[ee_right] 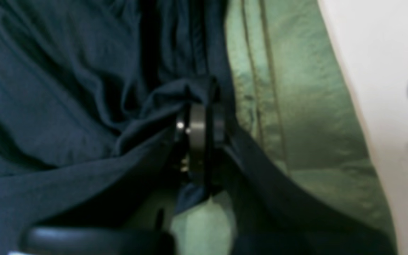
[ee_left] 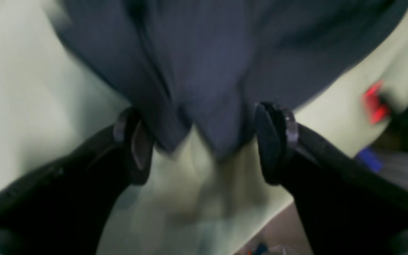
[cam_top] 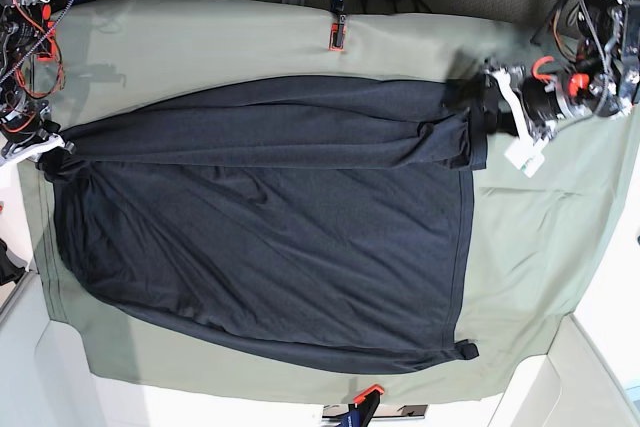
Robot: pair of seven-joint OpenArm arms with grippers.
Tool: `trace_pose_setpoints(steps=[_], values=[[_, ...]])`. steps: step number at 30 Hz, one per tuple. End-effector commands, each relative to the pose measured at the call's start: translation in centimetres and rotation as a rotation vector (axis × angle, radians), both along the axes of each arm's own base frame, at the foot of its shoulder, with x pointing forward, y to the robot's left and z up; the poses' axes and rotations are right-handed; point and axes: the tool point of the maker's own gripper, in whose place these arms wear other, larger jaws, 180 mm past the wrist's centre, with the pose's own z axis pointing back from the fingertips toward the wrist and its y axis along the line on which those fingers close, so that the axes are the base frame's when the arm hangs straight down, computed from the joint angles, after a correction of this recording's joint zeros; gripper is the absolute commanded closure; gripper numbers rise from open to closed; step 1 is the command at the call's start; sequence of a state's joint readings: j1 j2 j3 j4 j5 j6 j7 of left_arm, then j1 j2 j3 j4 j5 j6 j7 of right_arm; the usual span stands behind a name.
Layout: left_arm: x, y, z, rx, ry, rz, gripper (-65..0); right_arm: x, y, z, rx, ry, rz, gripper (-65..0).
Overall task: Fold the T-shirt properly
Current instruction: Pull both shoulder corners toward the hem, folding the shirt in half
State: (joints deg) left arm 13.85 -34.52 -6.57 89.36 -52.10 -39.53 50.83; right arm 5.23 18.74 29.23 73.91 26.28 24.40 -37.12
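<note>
The dark navy T-shirt (cam_top: 280, 227) lies spread on the sage-green cloth (cam_top: 540, 247), with its far long edge folded over as a band. My left gripper (cam_top: 483, 112) is at the shirt's right far corner. In the left wrist view it (ee_left: 204, 145) is open, jaws wide apart, with a point of the shirt (ee_left: 204, 63) lying between them, unclamped. My right gripper (cam_top: 55, 155) is at the shirt's left end. In the right wrist view it (ee_right: 200, 131) is shut on a bunched fold of the shirt (ee_right: 66, 88).
A red clip (cam_top: 337, 39) holds the green cloth at the far edge; it also shows in the left wrist view (ee_left: 374, 102). Another clip (cam_top: 365, 394) sits at the near edge. Cables and electronics (cam_top: 30, 7) crowd the far left corner. The cloth's edge (ee_right: 335, 71) runs beside the right gripper.
</note>
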Motion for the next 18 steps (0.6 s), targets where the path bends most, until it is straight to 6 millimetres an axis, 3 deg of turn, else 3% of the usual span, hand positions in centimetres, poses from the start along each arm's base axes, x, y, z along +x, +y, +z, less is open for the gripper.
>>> trace_pose_setpoints(steps=[1,10,12,14,16,18], values=[[1.2,0.0,1.2,-0.001,-0.056,-0.004,-45.4,1.0,-0.7,1.7,-0.018,-0.056,0.001,0.0],[0.5,-2.8,-1.4,0.018,-0.059,0.007,-44.5,1.2,0.2,1.7,0.024,-0.067,0.001,0.0],[0.6,-3.0,-1.5,0.017,-0.062,0.008,-34.9,1.2,0.5,1.5,0.030,-0.064,0.002,0.0],[0.7,-3.0,-1.4,0.023,-0.066,0.004,-14.4,1.1,0.6,1.4,0.032,-0.063,0.008,0.0],[0.5,-2.7,-1.3,0.043,-0.057,-0.010,-0.4,1.1,0.8,1.5,0.026,-0.068,0.031,0.0],[0.2,-2.2,-1.0,0.079,-0.037,-0.038,0.0,1.1,0.9,1.7,0.023,-0.077,0.050,0.0]])
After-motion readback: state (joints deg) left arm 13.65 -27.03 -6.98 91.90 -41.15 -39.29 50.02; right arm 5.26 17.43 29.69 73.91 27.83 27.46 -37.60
